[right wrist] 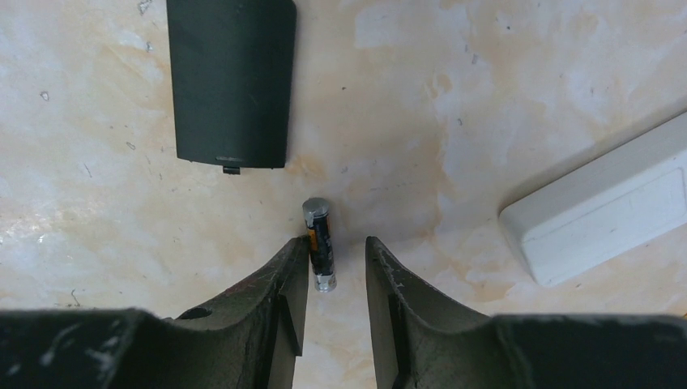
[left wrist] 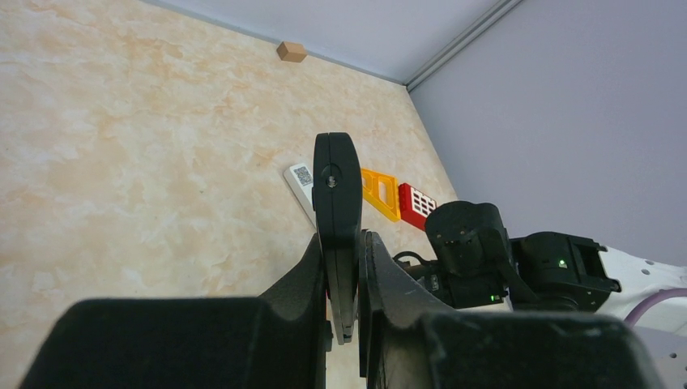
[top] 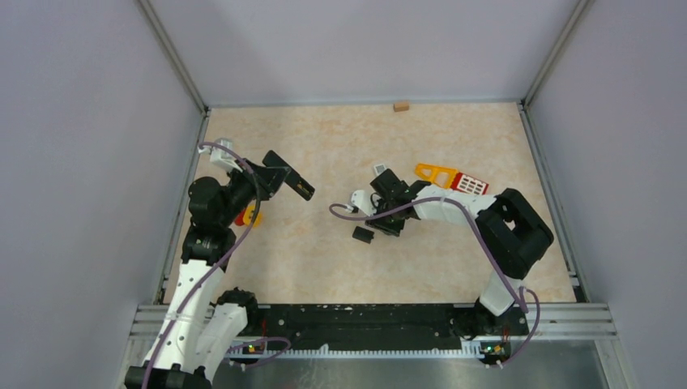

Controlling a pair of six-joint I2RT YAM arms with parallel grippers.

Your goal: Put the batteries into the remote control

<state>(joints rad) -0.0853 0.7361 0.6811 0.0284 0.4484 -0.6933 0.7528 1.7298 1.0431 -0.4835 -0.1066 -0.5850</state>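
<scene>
right pincer [right wrist: 336, 250] straddles a battery [right wrist: 319, 243], left pincer [left wrist: 347, 267] clamps black remote [left wrist: 337, 186].

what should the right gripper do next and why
Probably close the right gripper on the battery: it lies on the table between the open fingers, close by one with a gap to the other, so not yet clamped. The left gripper holds the black remote.

Top view looks down; wrist views share the table [top: 324, 267].
</scene>
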